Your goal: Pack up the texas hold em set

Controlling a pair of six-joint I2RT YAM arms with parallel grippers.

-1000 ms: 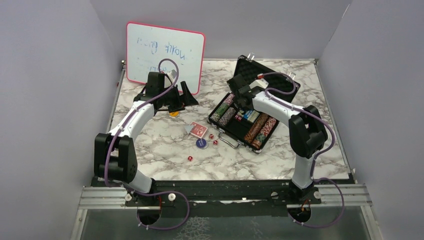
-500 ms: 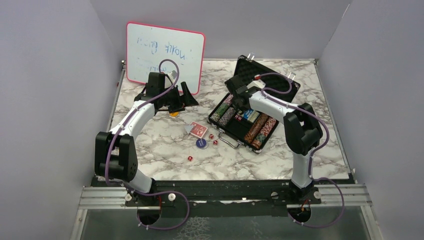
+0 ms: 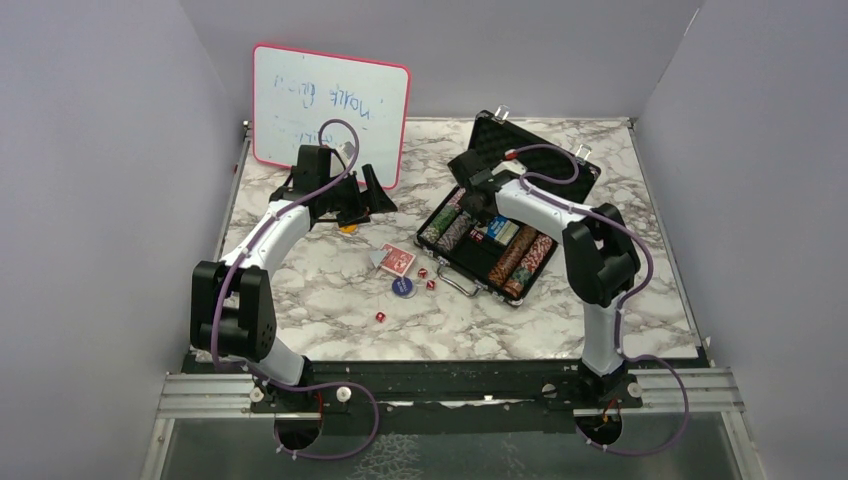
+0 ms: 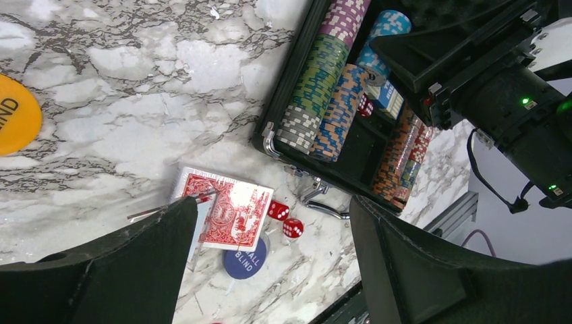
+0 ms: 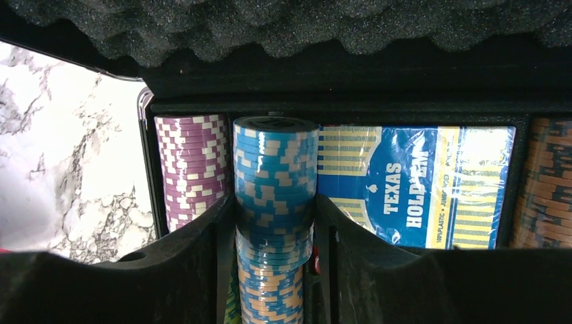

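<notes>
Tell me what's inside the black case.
Striped chip stacks, a blue Texas Hold'em card box and a red die. The right arm covers part of the middle; what lies beneath is hidden.

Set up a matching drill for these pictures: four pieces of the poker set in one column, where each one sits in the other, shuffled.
1. blue chip stack
2. blue card box
3. red-backed cards
4. orange button

A. on the tabletop, beside two red dice
B. in the case, flanked by the right claw
C. on the tabletop, alone, away from the case
D. in the case, between two chip rows

Pairs: 1-B, 2-D, 3-A, 4-C
</notes>
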